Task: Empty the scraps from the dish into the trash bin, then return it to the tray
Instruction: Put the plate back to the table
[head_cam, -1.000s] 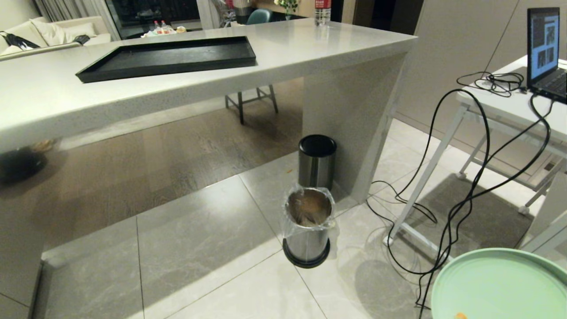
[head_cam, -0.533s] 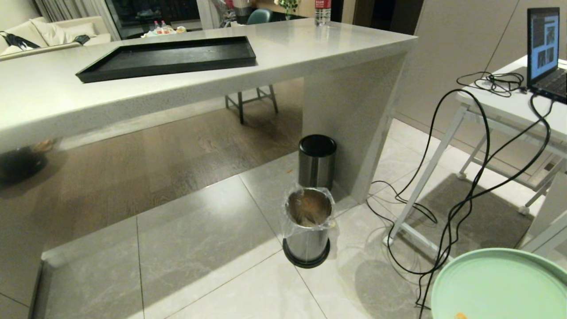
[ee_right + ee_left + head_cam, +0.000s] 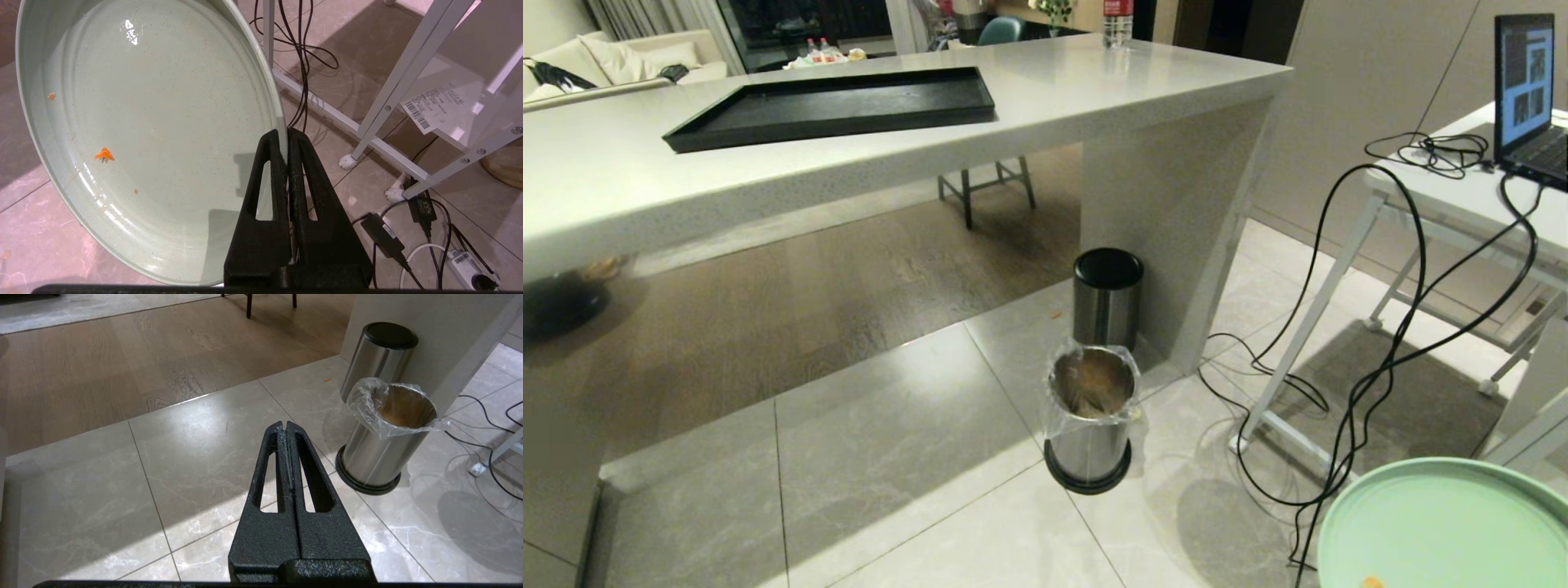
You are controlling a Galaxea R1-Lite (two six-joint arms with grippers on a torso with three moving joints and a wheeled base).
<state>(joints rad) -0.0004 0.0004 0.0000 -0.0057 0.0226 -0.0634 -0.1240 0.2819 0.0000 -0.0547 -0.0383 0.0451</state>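
My right gripper (image 3: 287,132) is shut on the rim of the pale green dish (image 3: 155,122), which hangs over the floor tiles. In the head view the dish (image 3: 1445,531) fills the bottom right corner, to the right of the trash bin. Only a few tiny orange scraps (image 3: 104,154) cling to its face. The bag-lined steel trash bin (image 3: 1092,416) stands on the floor ahead. The black tray (image 3: 833,102) lies on the counter, with nothing on it. High over the tiles, well back from the trash bin (image 3: 388,445), my left gripper (image 3: 284,425) is shut and holds nothing.
A second steel bin with a black top (image 3: 1107,298) stands just behind the lined one, against the counter's leg (image 3: 1168,220). At the right are a white desk (image 3: 1445,204) with a laptop (image 3: 1527,90) and black cables (image 3: 1347,392) trailing over the floor. An orange bit (image 3: 327,379) lies on the tiles.
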